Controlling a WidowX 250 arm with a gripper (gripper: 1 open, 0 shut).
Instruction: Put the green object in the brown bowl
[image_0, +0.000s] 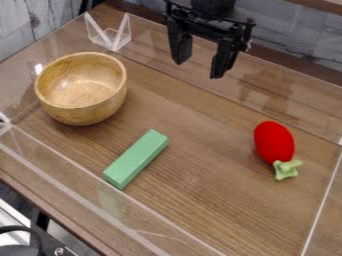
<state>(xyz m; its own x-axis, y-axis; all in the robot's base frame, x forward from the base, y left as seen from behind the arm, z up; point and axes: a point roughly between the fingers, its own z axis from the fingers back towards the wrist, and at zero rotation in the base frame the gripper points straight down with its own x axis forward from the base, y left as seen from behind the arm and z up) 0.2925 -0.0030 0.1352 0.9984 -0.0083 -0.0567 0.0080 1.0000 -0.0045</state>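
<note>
Camera view from the front: the black gripper (202, 62) hangs at the far side of the wooden table (214, 120), jaws spread wide and holding nothing. The green object (136, 158) lies flat on the table near the middle-left — well apart from the gripper. The brown bowl (82, 87) sits far left. A red strawberry toy (275, 145) lies right. No readable writing anywhere.
</note>
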